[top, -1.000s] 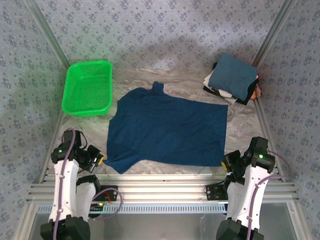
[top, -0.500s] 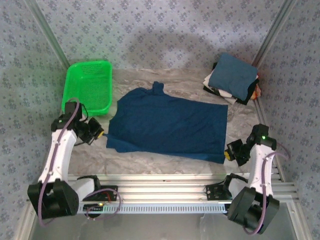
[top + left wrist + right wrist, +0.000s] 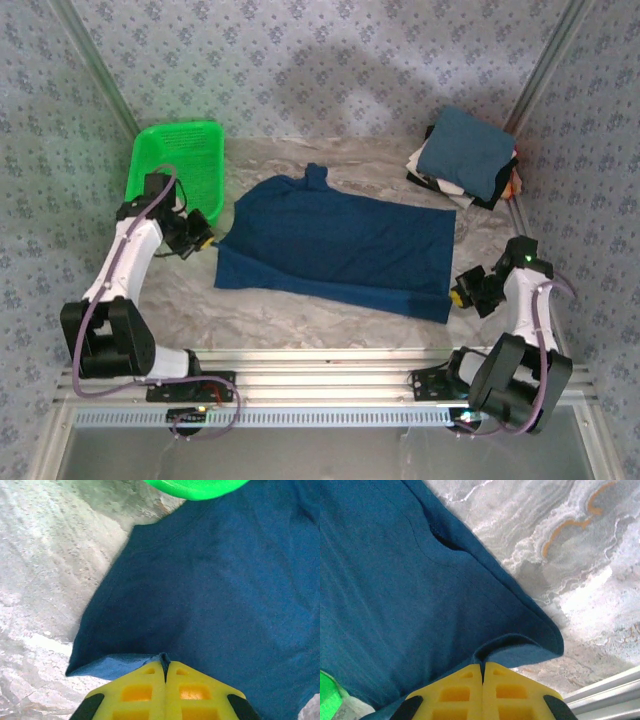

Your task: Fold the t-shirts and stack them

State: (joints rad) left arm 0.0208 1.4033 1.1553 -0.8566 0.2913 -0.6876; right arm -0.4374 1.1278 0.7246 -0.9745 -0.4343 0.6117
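Top view: dark blue t-shirt [image 3: 340,250] lies mid-surface [image 3: 300,325], its near strip doubled over. The left end effector [image 3: 207,240] is at the shirt's left edge by the green mesh basket [image 3: 175,175], and the right end effector [image 3: 458,292] is at the near-right corner. The stack of folded t-shirts [image 3: 465,155], teal-blue one on top, sits far right, well apart. Left wrist view: the yellow tips are pinched tight on a cloth corner w/ a small flap drooping beside them; the rest of the shirt spreads out ahead. Right wrist view: its tips are likewise clamped on a curled corner of the hem, w/ bare marbled surface to the right. Judged step: lengthwise fold, near edge going over toward the far edge. To do it well, move both arms fwd in step at equal height so the fold line runs straight, and keep light tension left-to-right so nothing bunches. Lay the held edge flush w/ the far edge and let go only once the cloth rests flat. Watch the left side: the basket is close.
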